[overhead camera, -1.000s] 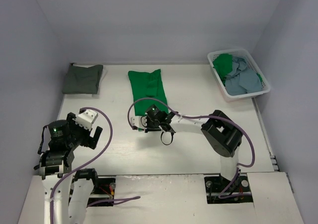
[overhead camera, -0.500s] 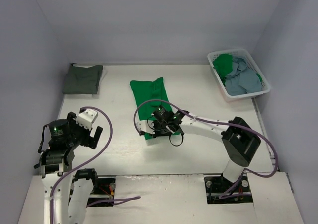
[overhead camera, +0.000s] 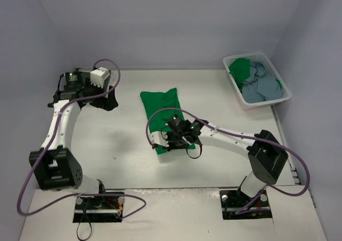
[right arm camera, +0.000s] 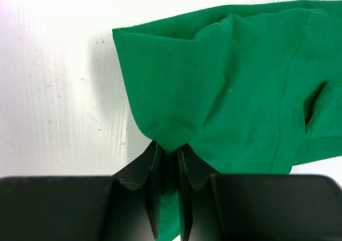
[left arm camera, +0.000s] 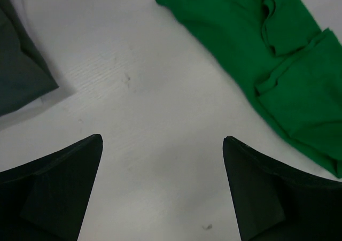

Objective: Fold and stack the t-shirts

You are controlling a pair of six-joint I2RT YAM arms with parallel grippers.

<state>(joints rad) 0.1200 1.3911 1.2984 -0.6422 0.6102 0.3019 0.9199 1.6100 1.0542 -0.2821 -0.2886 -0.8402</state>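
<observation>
While right gripper [right arm camera: 170, 158] pinches a bunched corner of the green t-shirt [right arm camera: 235, 75], it lies mid-table [overhead camera: 112, 145] as a narrow creased strip. Left gripper [left arm camera: 162, 140] wide open, beside dark grey t-shirt [left arm camera: 18, 75].

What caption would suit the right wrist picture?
The right gripper pinches the edge of a green t-shirt on the white table.

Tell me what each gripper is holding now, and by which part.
The right gripper pinches the green t-shirt by a fold of cloth at its near end. The left gripper is open and holds nothing.
</observation>
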